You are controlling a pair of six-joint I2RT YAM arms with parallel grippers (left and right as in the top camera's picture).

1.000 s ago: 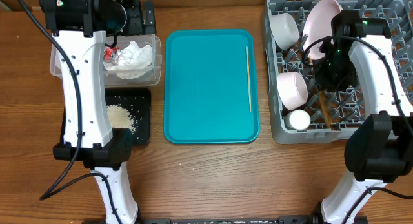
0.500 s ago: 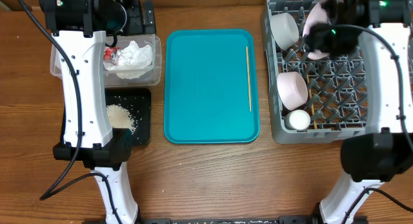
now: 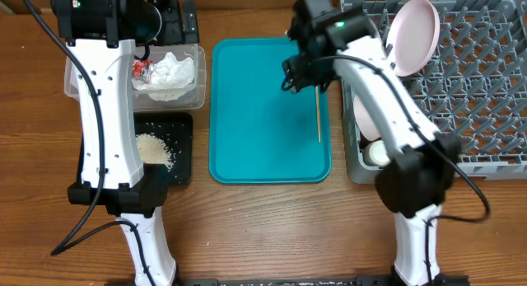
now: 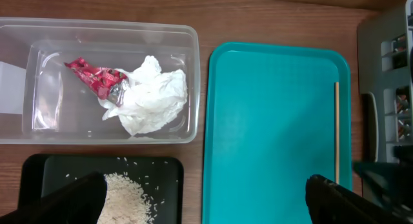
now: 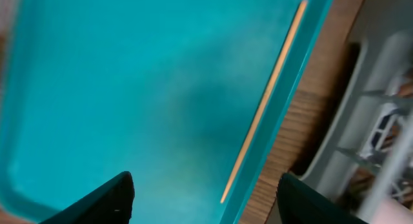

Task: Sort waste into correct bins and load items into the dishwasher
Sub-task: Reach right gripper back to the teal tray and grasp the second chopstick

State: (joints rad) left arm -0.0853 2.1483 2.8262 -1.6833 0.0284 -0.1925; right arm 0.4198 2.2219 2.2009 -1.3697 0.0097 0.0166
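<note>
One thin wooden chopstick lies along the right side of the teal tray. My right gripper hovers over that tray, open and holding nothing. In the right wrist view the chopstick lies on the tray just ahead of the right gripper. The grey dishwasher rack holds an upright pale plate, a bowl partly hidden by my arm, and a small white cup. My left gripper stands wide open and holds nothing, above the bins.
The clear tub holds the red-and-silver wrapper and the white napkin. The black tray in front of it holds loose rice. My right arm reaches across the rack's left edge.
My right gripper has opened, come out of the dish rack and swung left over the teal tray. The left arm has not moved.
</note>
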